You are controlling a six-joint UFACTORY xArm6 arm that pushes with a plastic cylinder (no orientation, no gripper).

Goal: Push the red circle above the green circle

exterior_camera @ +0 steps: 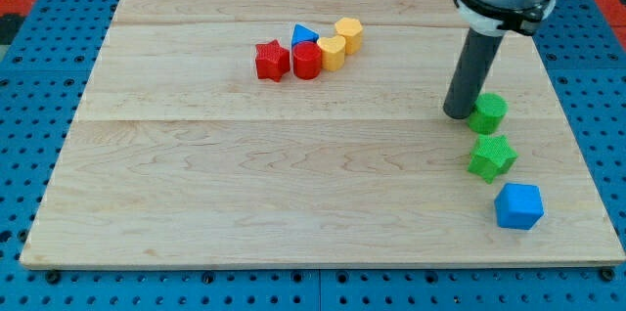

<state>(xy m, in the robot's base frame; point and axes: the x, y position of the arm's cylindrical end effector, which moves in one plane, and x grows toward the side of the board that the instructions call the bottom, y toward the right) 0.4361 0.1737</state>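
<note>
The red circle sits in a cluster near the view's top centre, touching a red star on its left and a yellow block on its right. The green circle lies at the view's right. My tip rests on the board just left of the green circle, touching or nearly touching it, far to the right of the red circle.
A blue triangle and a yellow hexagon sit behind the cluster. A green star lies below the green circle, and a blue block lies below that. The wooden board ends close to the right of these.
</note>
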